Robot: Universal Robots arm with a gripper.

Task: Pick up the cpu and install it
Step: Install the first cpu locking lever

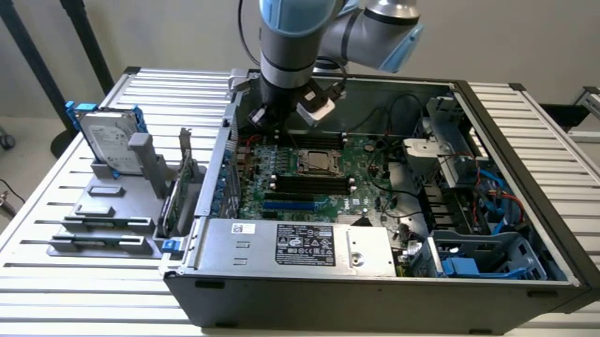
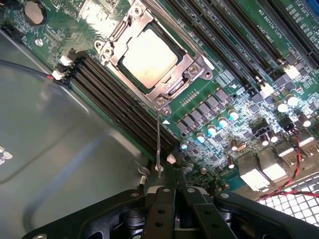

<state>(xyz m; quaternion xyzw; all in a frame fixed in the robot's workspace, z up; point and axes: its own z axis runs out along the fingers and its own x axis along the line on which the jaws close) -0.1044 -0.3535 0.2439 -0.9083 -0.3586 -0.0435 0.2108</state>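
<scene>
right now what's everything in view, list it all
cpu: 1, silver-grey, inside the socket frame
socket frame: 1, silver, on the motherboard around the cpu
motherboard: 1, green, inside the computer case
computer case: 1, dark grey, open, on the table
power supply: 1, silver, in the case beside the motherboard
hard drive: 1, silver, blue bracket, upright on a grey stand, exterior view's left
table: 1, white, slatted
arm: 1, grey and light blue, reaching into the case
gripper: 1, black, low over the motherboard near the socket frame
</scene>
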